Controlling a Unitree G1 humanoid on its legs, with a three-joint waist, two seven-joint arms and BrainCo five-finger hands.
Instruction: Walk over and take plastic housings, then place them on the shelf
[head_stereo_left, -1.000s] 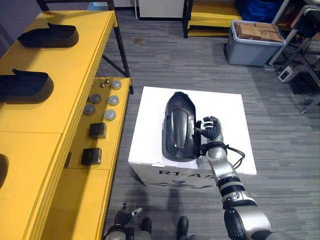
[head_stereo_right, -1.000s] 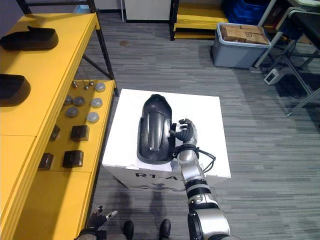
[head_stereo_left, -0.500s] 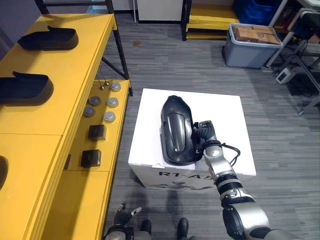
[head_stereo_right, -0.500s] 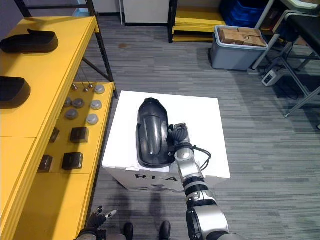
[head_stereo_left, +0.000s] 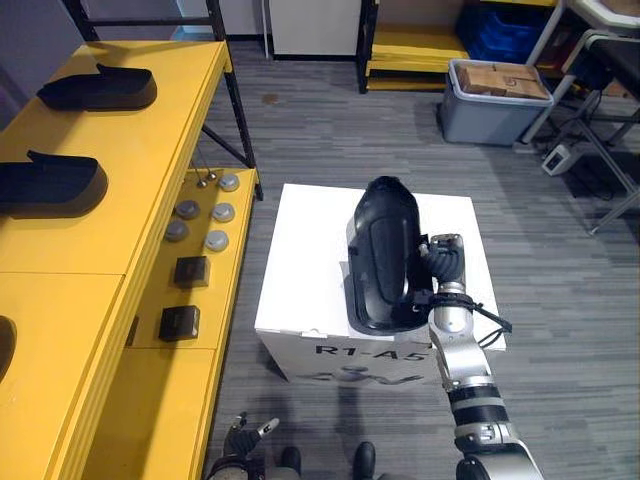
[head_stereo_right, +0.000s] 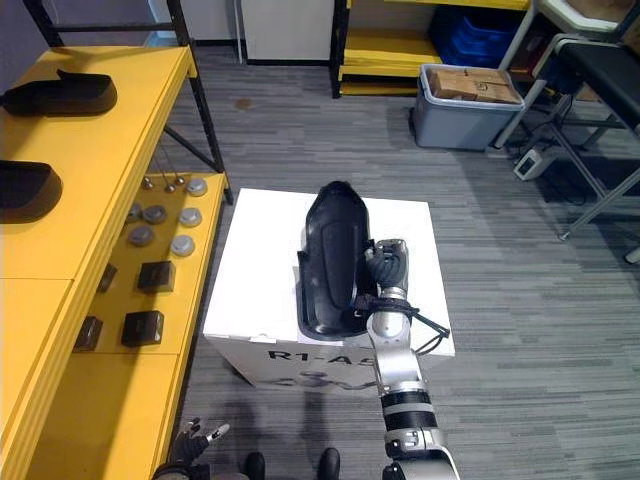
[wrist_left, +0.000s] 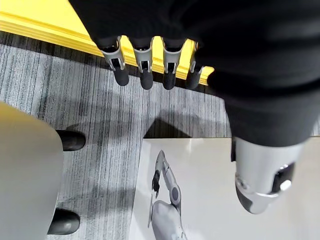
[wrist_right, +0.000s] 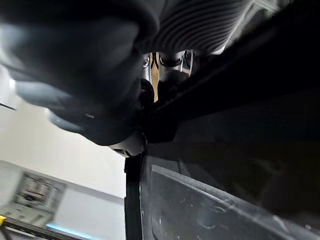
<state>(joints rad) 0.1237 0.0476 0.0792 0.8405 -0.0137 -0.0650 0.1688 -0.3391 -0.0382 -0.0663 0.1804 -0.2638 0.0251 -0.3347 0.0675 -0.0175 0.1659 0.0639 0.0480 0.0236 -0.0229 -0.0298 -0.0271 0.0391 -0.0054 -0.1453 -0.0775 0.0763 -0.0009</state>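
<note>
A long black plastic housing (head_stereo_left: 383, 255) stands tilted above the white box (head_stereo_left: 300, 270), its far end raised off the top. My right hand (head_stereo_left: 441, 266) is on the housing's right side with its fingers curled round the edge. In the right wrist view the dark housing (wrist_right: 240, 175) lies right against the hand. My left hand (head_stereo_left: 240, 440) hangs low by the floor, and its fingers (wrist_left: 142, 72) are straight with nothing in them. Three more black housings (head_stereo_left: 100, 88) (head_stereo_left: 50, 185) lie on the yellow shelf (head_stereo_left: 150, 150) at the left.
The shelf's lower level (head_stereo_left: 215, 290) holds several grey discs (head_stereo_left: 216, 240) and four black blocks (head_stereo_left: 180, 323), close to the box's left side. A grey bin (head_stereo_left: 490, 100) with a cardboard box stands at the back right. Metal frame legs (head_stereo_left: 600, 170) are at the far right.
My right hand has curled shut on the housing's edge. The housing has come up off the box and shifted a little to the right. The camera has moved slightly.
</note>
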